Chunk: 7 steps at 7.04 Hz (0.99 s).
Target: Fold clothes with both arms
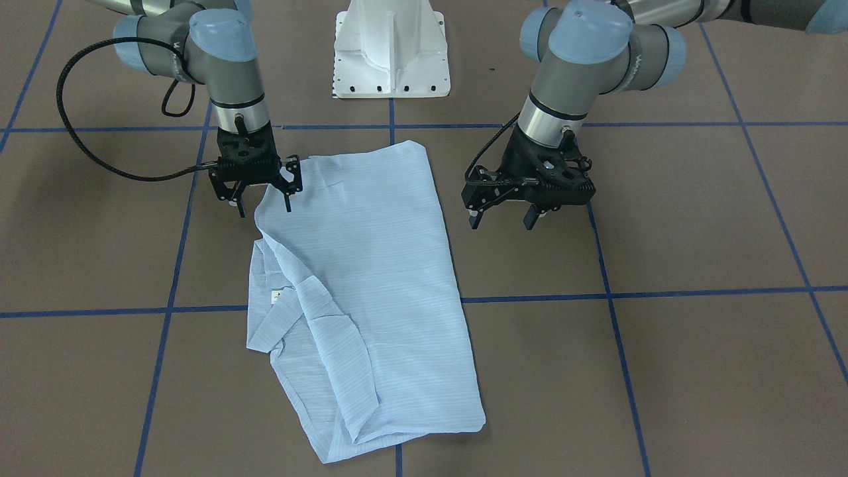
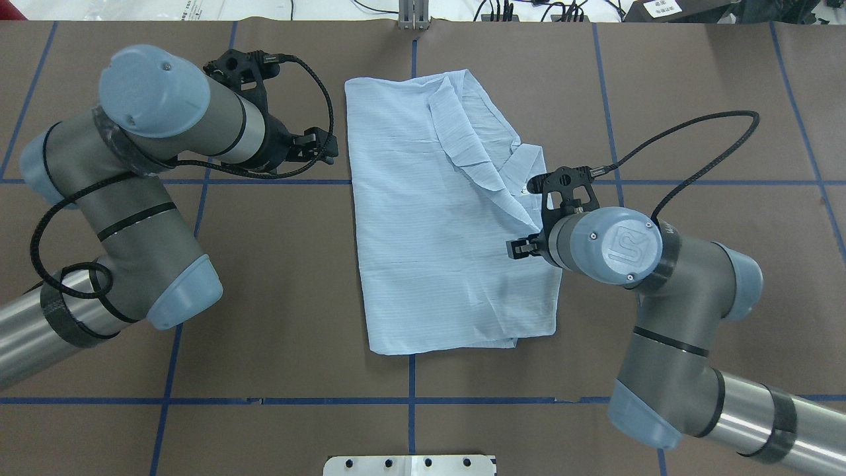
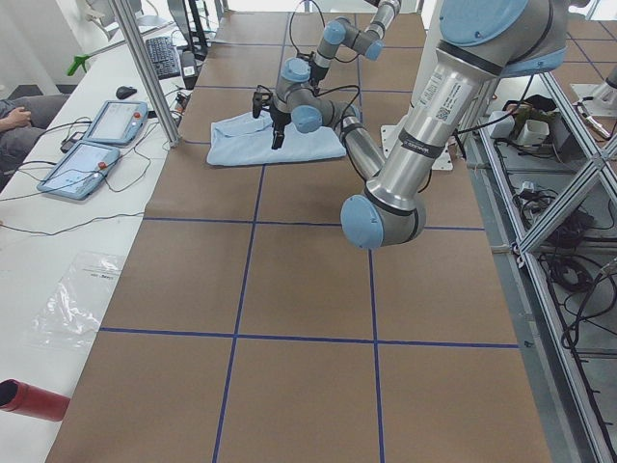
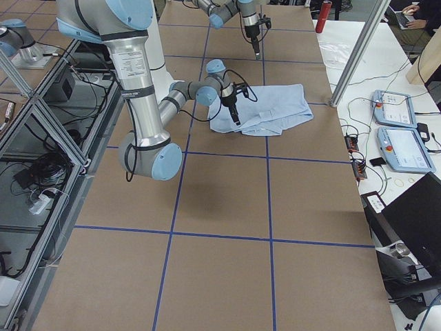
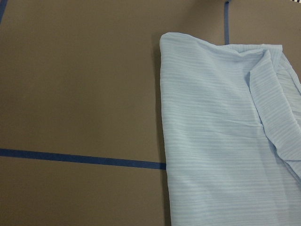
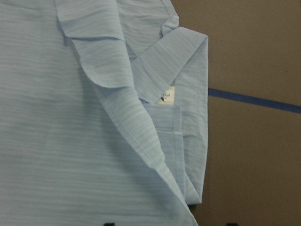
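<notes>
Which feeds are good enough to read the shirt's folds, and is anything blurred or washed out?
Right wrist view: soft focus, shirt fills most of the frame, stripes faint, dark shadow under its folded edge. Left wrist view: even light, stripes clear. Overhead view: strip beyond the table blown out white. Side views: shirt too small for folds.

Table is brown, gridded with blue tape. I see a white desk along its far side, carrying two pendants, a keyboard, a mouse, a clear plastic bag and a red cylinder at the near end. A slanted aluminium post rises by the pendants. A black laptop sits further along. A person's arm rests at the desk. Behind the table there's an aluminium frame with loose cables. Light is even, shadows soft.
</notes>
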Motion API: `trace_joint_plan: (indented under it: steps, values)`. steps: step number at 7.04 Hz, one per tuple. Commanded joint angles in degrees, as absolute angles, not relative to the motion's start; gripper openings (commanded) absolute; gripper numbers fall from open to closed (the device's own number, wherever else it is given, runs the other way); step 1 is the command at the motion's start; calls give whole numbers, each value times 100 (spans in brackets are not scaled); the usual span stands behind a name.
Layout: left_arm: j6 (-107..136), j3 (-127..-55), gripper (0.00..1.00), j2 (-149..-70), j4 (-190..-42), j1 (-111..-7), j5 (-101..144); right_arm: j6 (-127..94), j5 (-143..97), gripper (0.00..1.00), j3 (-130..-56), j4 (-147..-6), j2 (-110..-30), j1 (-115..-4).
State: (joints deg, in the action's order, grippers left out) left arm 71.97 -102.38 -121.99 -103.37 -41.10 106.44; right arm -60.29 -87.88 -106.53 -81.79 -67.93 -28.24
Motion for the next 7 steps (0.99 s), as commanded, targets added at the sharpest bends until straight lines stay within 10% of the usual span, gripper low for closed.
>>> trace_joint_plan:
  steps: [1, 7]
  values:
    - [7181, -10231, 100, -12173, -10353, -4104, 10644, -5950, -8780, 100, -9499, -7948, -5788, -3049]
    - [7215, -9861, 100, -12146, -10819, -4096, 10644, -5178, -8692, 100, -8008, -7207, -5265, -3357]
